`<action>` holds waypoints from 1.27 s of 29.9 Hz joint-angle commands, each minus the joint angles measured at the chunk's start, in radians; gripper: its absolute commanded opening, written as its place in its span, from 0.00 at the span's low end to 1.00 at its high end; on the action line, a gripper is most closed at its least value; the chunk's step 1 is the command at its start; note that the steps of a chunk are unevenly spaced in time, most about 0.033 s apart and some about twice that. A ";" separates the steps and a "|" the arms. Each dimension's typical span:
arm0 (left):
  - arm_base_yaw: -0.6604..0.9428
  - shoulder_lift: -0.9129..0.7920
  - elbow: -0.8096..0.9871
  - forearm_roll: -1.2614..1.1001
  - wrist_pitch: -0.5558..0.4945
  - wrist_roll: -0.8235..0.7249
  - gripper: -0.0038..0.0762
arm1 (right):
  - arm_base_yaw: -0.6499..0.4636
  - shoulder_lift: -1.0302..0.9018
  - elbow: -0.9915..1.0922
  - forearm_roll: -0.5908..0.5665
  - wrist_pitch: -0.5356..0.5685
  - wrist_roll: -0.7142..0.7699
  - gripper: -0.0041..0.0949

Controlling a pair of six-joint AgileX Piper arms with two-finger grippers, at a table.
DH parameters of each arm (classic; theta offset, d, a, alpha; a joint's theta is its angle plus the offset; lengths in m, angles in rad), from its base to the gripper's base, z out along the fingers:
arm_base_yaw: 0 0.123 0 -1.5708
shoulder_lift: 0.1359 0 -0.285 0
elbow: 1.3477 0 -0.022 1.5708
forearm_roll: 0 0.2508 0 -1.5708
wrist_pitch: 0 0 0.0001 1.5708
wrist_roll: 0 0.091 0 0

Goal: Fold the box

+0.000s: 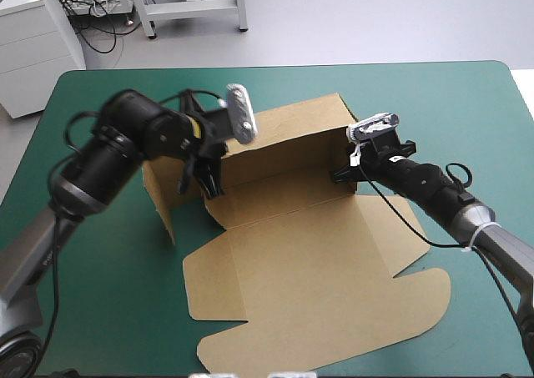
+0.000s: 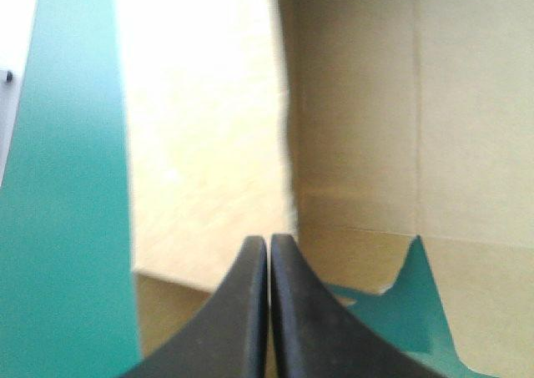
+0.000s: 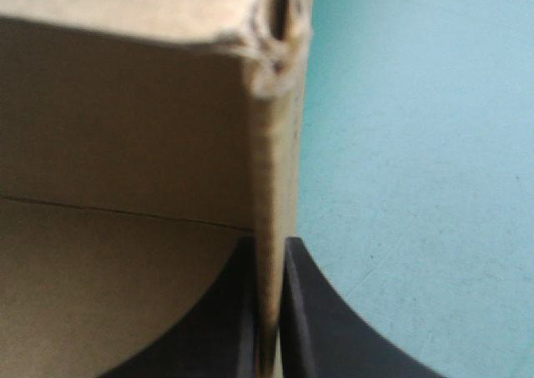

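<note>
No text, label, brand, number or sign can be read in any of the views. A small white tag [image 1: 355, 153] hangs just beside the right wall of the box [image 1: 292, 253], but anything on it is too small to make out.

1. Left gripper [image 2: 269, 241]: black fingers [image 2: 238, 320] pressed together in one pointed arch, with only a thin slit between them and what looks like a sliver of brown board in it.
2. Box [image 2: 359, 103] fills the view ahead: one brightly lit panel, one shadowed panel, and a raised edge between them running down to the fingertips.
3. A crease line crosses the shadowed panel just ahead of the tips.
4. Teal-green cover [image 2: 67, 228] runs alongside the bright panel. A small pointed patch of it also shows through a notch in the board beside the fingers.
</note>
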 commanded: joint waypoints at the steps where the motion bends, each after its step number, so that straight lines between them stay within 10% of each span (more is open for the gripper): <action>1: 0.209 -0.026 -0.089 -0.146 -0.005 -0.014 0.04 | 0.001 -0.035 -0.033 0.020 -0.039 -0.002 0.02; 8: 0.723 0.009 -0.083 -0.450 -0.102 -0.288 0.04 | 0.001 -0.035 -0.033 0.020 -0.013 -0.002 0.02; 16: 1.133 0.034 0.166 -0.924 -0.138 -0.214 0.04 | 0.001 -0.035 -0.032 0.020 0.006 -0.002 0.02; 25: 1.220 0.037 0.534 -1.087 -0.292 -0.127 0.04 | 0.001 -0.035 -0.032 0.020 0.004 -0.002 0.02; 38: 1.270 0.037 0.611 -1.104 -0.372 -0.116 0.04 | 0.001 -0.035 -0.032 0.020 0.008 -0.002 0.02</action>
